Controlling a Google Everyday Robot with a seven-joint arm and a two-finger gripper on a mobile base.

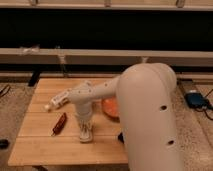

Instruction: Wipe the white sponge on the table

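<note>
The white sponge (pixel 86 136) is a small whitish block lying on the light wooden table (pixel 45 145), near the middle of its front half. My gripper (pixel 85 131) points straight down from the large white arm (pixel 145 115), is shut on the sponge and presses it against the table top. The arm reaches in from the right and fills much of the view.
A white tube with a label (pixel 59 99) lies at the back left. A reddish-brown item (pixel 59 123) lies left of the sponge. An orange bowl (pixel 110 107) sits right of the gripper, half hidden by the arm. A black bar (pixel 120 136) peeks out beside the arm.
</note>
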